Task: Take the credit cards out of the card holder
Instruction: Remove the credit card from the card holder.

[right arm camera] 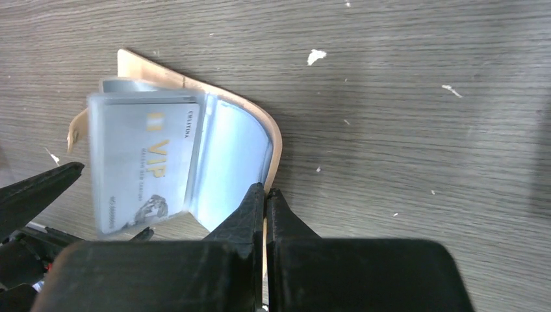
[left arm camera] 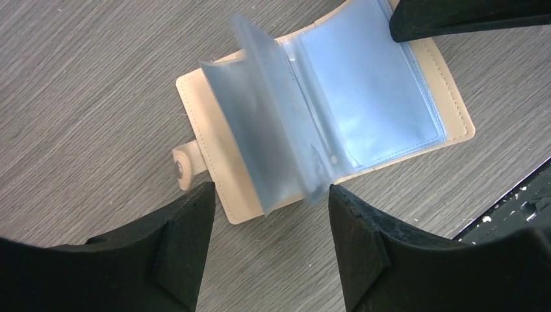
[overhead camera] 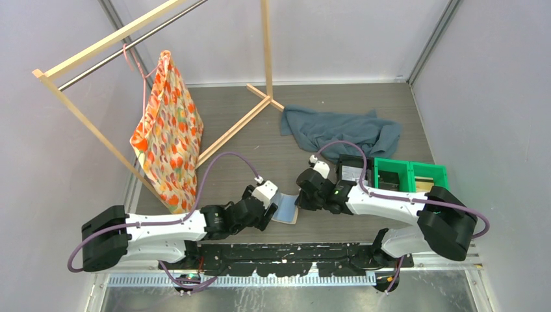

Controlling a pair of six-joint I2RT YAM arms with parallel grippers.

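The card holder [overhead camera: 286, 208] lies open on the table between both arms; it is tan, with pale blue sleeves [left arm camera: 364, 104] and a side tab [left arm camera: 184, 168]. One grey credit card [right arm camera: 146, 162] with gold "VIP" print sits in a raised sleeve. My right gripper [right arm camera: 265, 192] is shut on the holder's tan cover [right arm camera: 276, 140], lifting and bending that edge; in the top view this right gripper [overhead camera: 301, 197] is at the holder's right side. My left gripper [left arm camera: 269, 195] stands open at the holder's near edge, its fingers either side of the fanned sleeves, holding nothing.
A green bin [overhead camera: 409, 175] and a black tray [overhead camera: 354, 170] stand right of the holder. A grey-blue towel [overhead camera: 338, 130] lies behind them. A wooden rack with a patterned bag [overhead camera: 167, 130] fills the back left. A black rail [overhead camera: 292, 257] runs along the near edge.
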